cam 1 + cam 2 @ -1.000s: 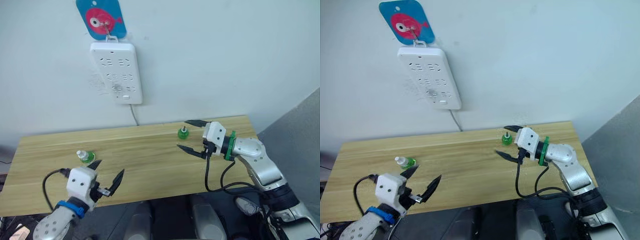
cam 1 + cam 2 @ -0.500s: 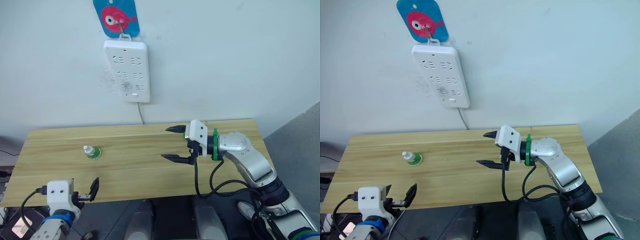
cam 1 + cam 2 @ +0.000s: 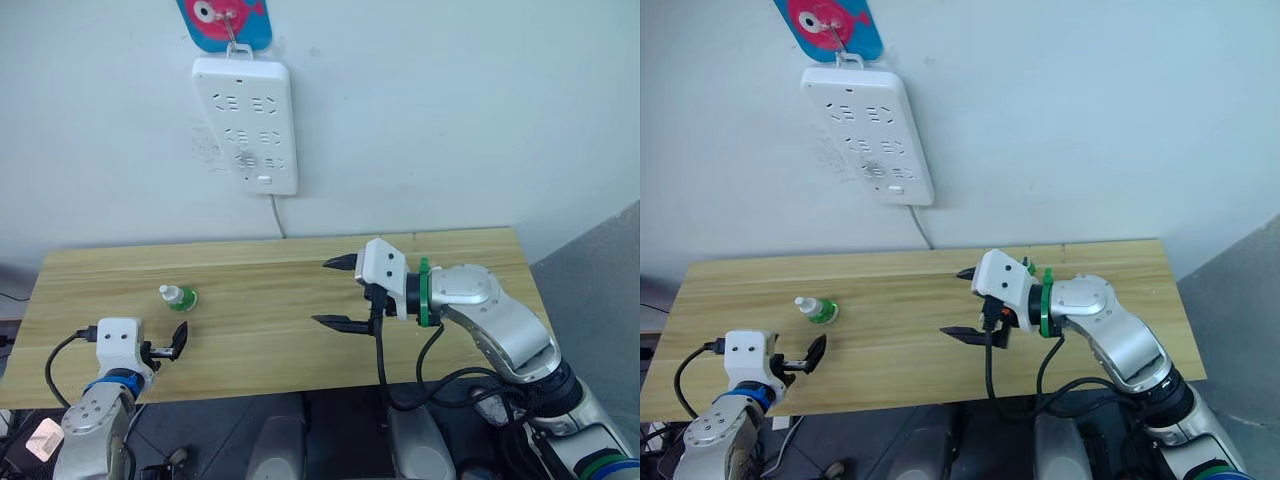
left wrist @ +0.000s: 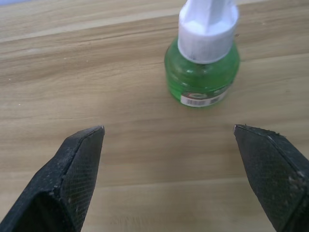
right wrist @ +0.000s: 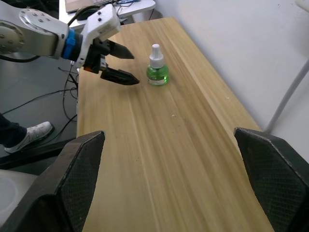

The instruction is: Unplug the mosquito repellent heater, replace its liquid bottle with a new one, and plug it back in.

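My left hand (image 4: 169, 159) hovers low over the near left edge of the desk (image 3: 260, 285), fingers spread apart, with the green liquid bottle (image 3: 178, 298) standing upright just beyond it, untouched. My right hand (image 3: 335, 293) hangs over the desk's middle, fingers wide apart, well away from that bottle. The white power strip (image 3: 246, 124) hangs on the wall above.
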`<state>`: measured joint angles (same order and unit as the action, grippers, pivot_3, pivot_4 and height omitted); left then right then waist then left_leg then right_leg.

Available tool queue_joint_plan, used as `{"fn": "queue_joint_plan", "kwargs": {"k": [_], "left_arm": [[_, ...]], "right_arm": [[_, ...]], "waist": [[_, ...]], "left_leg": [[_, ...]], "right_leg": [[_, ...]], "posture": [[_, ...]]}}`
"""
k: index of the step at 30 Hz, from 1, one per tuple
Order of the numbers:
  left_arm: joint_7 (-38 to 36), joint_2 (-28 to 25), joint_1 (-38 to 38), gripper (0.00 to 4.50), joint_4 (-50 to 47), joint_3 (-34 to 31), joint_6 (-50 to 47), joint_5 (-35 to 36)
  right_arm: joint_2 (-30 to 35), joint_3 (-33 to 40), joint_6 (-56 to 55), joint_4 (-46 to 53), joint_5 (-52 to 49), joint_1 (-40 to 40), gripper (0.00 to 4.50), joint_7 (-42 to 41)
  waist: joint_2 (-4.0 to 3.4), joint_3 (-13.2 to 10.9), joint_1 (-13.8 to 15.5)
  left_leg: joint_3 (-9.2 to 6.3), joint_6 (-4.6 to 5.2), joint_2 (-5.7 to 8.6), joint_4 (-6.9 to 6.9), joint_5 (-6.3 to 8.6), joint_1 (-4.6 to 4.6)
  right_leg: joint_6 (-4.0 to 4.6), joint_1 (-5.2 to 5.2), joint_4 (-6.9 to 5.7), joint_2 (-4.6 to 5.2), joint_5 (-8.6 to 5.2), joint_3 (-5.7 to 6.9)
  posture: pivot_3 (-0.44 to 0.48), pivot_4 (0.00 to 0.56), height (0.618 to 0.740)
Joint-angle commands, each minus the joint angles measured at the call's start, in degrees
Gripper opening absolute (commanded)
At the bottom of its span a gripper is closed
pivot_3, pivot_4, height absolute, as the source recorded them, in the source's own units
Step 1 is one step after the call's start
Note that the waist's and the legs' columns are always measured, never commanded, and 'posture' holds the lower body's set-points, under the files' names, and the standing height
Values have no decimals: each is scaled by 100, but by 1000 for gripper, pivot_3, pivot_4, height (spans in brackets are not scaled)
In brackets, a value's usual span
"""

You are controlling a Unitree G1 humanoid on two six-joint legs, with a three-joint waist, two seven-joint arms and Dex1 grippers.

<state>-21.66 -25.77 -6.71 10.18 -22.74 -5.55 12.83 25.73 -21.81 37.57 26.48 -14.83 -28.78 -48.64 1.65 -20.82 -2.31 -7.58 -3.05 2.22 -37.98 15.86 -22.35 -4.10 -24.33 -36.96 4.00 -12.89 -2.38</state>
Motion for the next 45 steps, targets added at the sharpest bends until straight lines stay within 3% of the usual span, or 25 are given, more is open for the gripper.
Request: {"fn": "queue_joint_plan", "kwargs": {"k": [1,11,19,22,27,31,38,45], "left_arm": [[-100,-77,254,4500,423,32,240,-17],[-415,-191,1015,4500,1712,302,948,-180],[-463,-235,1253,4500,2206,491,1470,-297],[-484,-235,1291,3916,2325,544,1595,-313],[-468,-247,1281,2335,2424,684,1827,-424],[-394,-240,1267,2226,2424,700,1940,-465],[-1202,-489,677,2226,159,1332,1777,-457],[-2682,-1106,1280,2226,-1881,2278,200,202]], "right_arm": [[40,88,141,335,-180,-74,4480,-16],[237,170,453,578,-460,-68,4480,-47],[399,248,685,750,-736,-35,4480,-25],[413,276,750,771,-813,-48,4500,11],[454,342,855,834,-899,-51,4500,61],[522,392,906,879,-946,-21,4500,77],[855,831,832,1081,-1213,260,4500,20],[1295,1390,922,1350,-1646,488,4500,-93]], "waist": [[4,-59,14],[-4,-149,49],[-6,-207,56],[-10,-213,59],[-12,-216,59],[-14,-226,59],[2,-230,85],[35,-207,130]], "left_leg": [[0,0,0,-2,0,1],[1,-1,-1,1,-6,29],[-1,-1,-32,2,-7,38],[0,-1,-33,4,-7,39],[-3,-2,-38,10,-6,41],[-7,-2,-40,14,-6,41],[-8,-5,-42,27,-4,28],[-12,-15,-55,27,-12,-24]], "right_leg": [[-4,2,0,0,-2,0],[-38,20,1,2,-18,-5],[-46,25,5,7,-20,-11],[-48,24,8,7,-20,-12],[-49,21,11,7,-21,-12],[-53,19,14,7,-26,-15],[-67,19,47,13,-22,-19],[-98,20,102,7,8,1]], "posture": [[-24,489,740],[-28,503,740],[-24,510,740],[-25,512,740],[-28,509,740],[-28,514,740],[-16,464,740],[-51,415,740]]}}
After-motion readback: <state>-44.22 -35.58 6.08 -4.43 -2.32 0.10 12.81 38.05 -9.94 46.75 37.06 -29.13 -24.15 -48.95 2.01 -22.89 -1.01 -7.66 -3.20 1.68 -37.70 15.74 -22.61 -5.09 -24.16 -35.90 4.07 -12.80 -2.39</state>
